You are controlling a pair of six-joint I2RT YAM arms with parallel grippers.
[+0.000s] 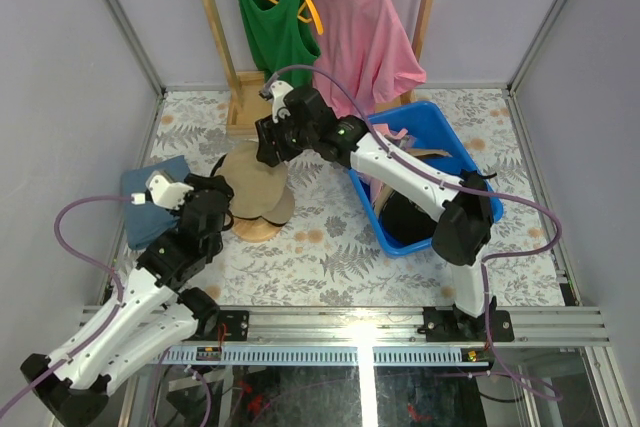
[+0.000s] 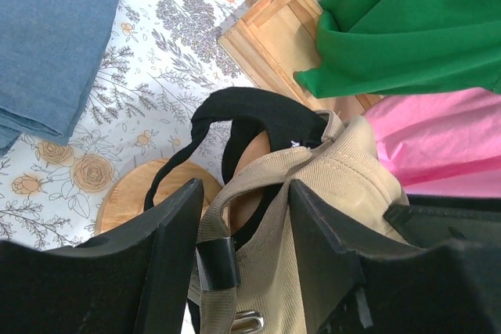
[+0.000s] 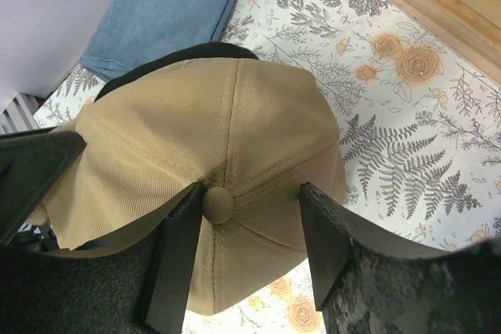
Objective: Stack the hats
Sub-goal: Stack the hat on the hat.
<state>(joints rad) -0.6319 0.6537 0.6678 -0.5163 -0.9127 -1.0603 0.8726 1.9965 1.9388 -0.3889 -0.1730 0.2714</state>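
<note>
A folded blue denim cloth (image 1: 150, 202) lies at the left of the floral-printed surface (image 1: 330, 247). The left tool (image 2: 239, 220) is set astride the rear strap of the tan fabric baseball cap (image 3: 235, 131); whether the fabric is clamped cannot be told. The tan cap is seated crown-up on a round wooden stand (image 2: 137, 193), over a black fabric cap (image 2: 243, 111), its strap end turned toward the left arm; its brim cannot be made out. The right tool (image 3: 246, 217) is held over the crown button, jaws apart. A blue plastic bin (image 1: 445, 132) is placed at the right. A green tank top (image 1: 270, 27) and pink T-shirt (image 1: 360, 37) are hung behind, between grey walls.
</note>
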